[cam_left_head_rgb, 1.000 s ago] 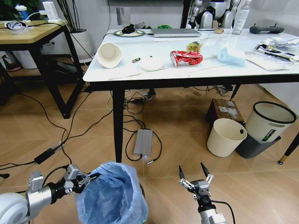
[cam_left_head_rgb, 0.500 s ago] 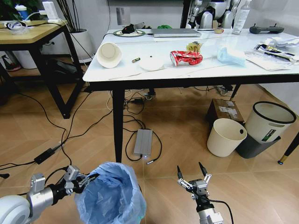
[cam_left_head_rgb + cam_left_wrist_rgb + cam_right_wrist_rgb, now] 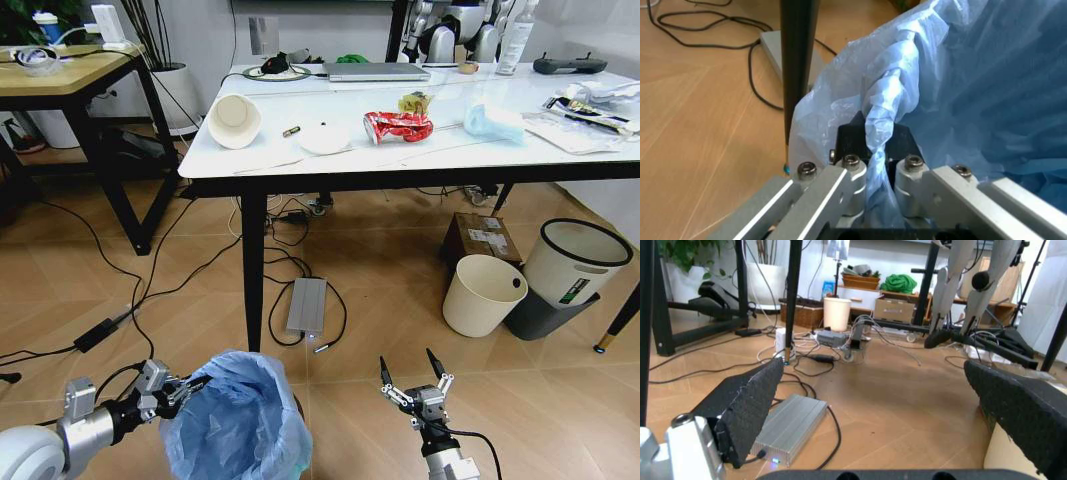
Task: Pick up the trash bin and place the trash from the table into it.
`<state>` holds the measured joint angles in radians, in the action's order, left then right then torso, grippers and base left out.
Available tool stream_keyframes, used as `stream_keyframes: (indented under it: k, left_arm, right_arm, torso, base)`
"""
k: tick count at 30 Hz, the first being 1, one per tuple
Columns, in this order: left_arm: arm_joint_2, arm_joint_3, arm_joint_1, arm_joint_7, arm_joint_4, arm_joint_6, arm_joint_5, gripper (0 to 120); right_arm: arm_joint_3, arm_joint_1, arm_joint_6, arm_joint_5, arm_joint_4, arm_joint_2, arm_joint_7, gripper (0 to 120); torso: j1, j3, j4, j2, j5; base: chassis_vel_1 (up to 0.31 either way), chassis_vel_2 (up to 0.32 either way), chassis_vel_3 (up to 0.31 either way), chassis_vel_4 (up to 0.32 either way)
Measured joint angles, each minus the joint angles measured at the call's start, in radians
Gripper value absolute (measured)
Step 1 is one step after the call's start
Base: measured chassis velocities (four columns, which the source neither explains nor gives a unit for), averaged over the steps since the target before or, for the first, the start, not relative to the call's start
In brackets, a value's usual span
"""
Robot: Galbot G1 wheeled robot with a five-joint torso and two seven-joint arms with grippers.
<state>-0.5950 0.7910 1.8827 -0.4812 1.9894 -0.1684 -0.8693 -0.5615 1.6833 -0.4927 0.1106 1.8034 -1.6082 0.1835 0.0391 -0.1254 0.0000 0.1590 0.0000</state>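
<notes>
My left claw (image 3: pixel 873 150) is clamped on a bunched fold of the bin's (image 3: pixel 238 415) blue liner at the rim, low at my left, near the floor and well short of the worktop (image 3: pixel 420 150). My right claw (image 3: pixel 412 378) hangs beside it with its fingers spread wide, holding nothing. The trash waits up on the worktop — cup (image 3: pixel 233 120) on its side, white lid (image 3: pixel 325 137), red wrapper (image 3: pixel 398 125), mask (image 3: pixel 492 121). My worry is the grip: I judge I may have only thin plastic, so a lift could pull the liner out or tear it and leave the bin behind. I cannot tell whether the fingers catch the hard rim under the bag — the fold hides it — and the bin's base is cut off below.
</notes>
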Motion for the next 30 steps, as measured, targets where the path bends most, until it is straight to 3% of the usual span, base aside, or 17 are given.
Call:
stream_keyframes:
  k: [15,30]
  left_arm:
    - [-0.057,0.013,0.026,0.002,0.033,-0.010,0.020,0]
    - [-0.070,0.029,0.053,0.000,0.058,-0.014,0.034,0]
  right_arm:
    - [-0.009,0.013,-0.006,-0.018,0.014,0.000,0.000,100]
    - [-0.017,0.026,-0.007,-0.044,0.036,0.000,-0.003,100]
  torso:
    - [0.015,-0.049,0.0000,0.065,-0.0001]
    - [0.030,-0.091,0.0000,0.122,0.0000]
  base:
    - [0.000,0.000,0.000,0.000]
    - [0.000,0.000,0.000,0.000]
